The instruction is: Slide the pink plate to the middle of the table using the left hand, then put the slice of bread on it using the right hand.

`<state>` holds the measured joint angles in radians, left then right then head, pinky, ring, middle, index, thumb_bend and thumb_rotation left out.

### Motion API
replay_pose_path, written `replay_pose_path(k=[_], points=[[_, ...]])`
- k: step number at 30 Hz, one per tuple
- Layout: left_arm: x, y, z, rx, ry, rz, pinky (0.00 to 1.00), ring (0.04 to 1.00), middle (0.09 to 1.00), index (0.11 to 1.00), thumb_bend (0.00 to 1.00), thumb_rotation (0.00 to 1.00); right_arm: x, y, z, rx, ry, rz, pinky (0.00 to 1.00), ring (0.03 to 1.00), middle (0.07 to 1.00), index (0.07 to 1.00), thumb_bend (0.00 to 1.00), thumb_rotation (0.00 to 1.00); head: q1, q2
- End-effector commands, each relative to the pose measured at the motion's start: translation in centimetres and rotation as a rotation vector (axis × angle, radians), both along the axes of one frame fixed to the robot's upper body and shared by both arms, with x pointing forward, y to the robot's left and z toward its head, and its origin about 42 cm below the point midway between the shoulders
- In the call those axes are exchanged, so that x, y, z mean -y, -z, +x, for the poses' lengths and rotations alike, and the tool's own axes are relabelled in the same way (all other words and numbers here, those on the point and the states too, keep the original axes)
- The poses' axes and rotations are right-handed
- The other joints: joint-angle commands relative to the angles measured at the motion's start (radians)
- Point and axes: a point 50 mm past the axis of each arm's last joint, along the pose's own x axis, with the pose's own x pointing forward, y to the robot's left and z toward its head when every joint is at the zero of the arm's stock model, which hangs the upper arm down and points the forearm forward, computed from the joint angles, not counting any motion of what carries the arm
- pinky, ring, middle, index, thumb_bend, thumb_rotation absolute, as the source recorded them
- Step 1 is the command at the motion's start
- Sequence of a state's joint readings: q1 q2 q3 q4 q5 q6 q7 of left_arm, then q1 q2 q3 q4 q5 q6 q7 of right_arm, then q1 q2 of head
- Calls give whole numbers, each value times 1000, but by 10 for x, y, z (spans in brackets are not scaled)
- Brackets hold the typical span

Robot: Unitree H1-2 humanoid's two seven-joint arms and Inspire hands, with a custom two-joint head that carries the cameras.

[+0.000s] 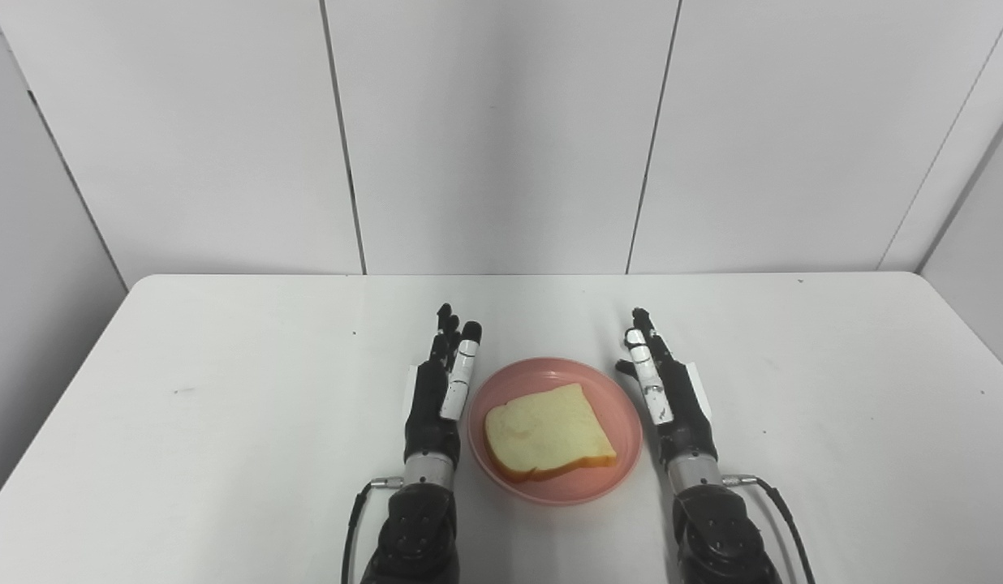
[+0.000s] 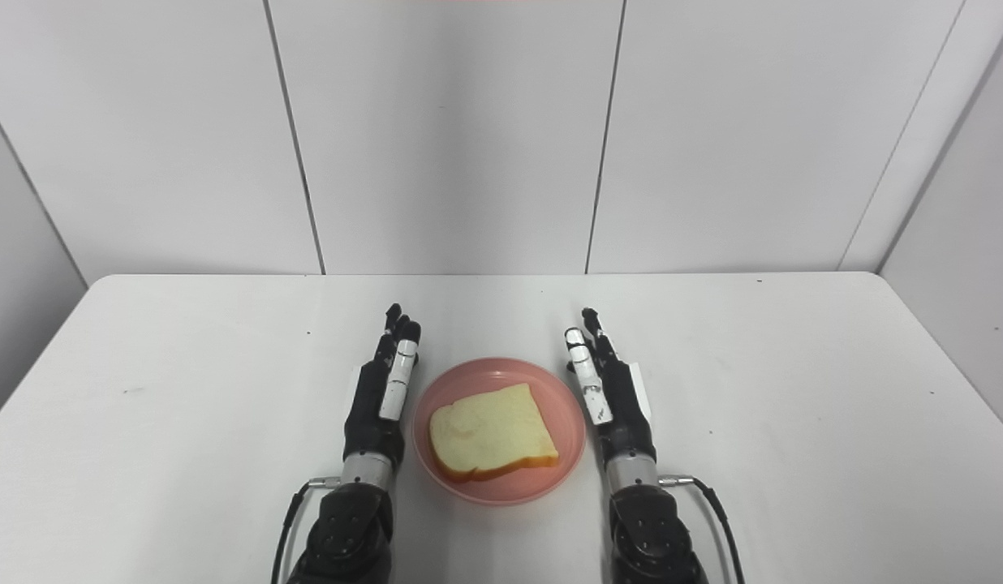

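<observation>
White table (image 1: 225, 422) with rounded far corners fills the lower half of both views; its top carries a few small dark specks; behind it stand pale grey wall panels (image 1: 501, 138) split by thin vertical seams, and side walls angle in at both edges. Near the front middle of the table sits the pink plate (image 1: 619, 454), and the slice of bread (image 1: 550, 430) lies flat on it, crust edge toward the robot. The left hand (image 1: 438, 397) rests just beside the plate's left rim, fingers straight, extended and gripping nothing; the right hand (image 1: 670, 389) flanks the right rim the same way, empty, fingers extended; whether either hand touches the rim or the tabletop is hard to say from this height. The right eye view shows more of the right side wall and less of the left one; otherwise the two agree. Thin black cables (image 2: 716, 507) loop from both wrists; nothing blocks the plate or bread.
</observation>
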<state>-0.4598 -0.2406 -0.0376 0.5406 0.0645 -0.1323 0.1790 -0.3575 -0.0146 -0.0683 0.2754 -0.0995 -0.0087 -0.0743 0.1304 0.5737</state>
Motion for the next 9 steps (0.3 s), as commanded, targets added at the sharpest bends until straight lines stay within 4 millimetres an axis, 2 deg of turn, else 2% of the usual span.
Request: replay_pose_path(k=[1, 9], points=[[3, 12, -7, -85, -14, -6, 1000, 1000, 1000, 1000, 765, 880, 4, -6, 3, 27, 18, -18, 890, 919, 951, 933, 764, 1000, -2, 3], [3, 13, -7, -82, -8, -9, 1000, 1000, 1000, 1000, 764, 882, 2, -5, 2, 26, 16, -13, 886, 918, 945, 930, 745, 1000, -4, 0]])
